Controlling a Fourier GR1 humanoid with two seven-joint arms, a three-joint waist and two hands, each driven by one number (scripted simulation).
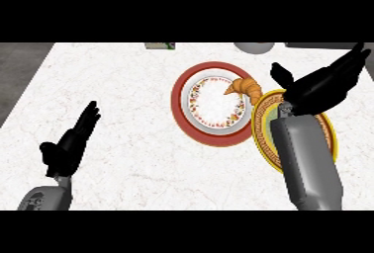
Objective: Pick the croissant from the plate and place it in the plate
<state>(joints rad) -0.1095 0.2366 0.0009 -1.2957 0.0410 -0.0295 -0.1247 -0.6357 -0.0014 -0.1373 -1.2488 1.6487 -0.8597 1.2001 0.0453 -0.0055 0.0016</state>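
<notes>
the golden-brown curved croissant [245, 88] lies on the upper right rim of the red-rimmed white plate [182, 106] at frame centre, just beside the yellow patterned plate [264, 106]. the right hand [321, 81], fingers spread, holds nothing, hovering right of it, likely placed to grasp. the left hand [70, 143] rests open at lower left.

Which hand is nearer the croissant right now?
Right. The right hand hovers open just right of the croissant on the red-rimmed plate; the left hand rests open far off at lower left.

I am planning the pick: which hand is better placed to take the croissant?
The right hand: it hovers open just beside the croissant on the red-rimmed plate. The left hand rests far away.
</notes>
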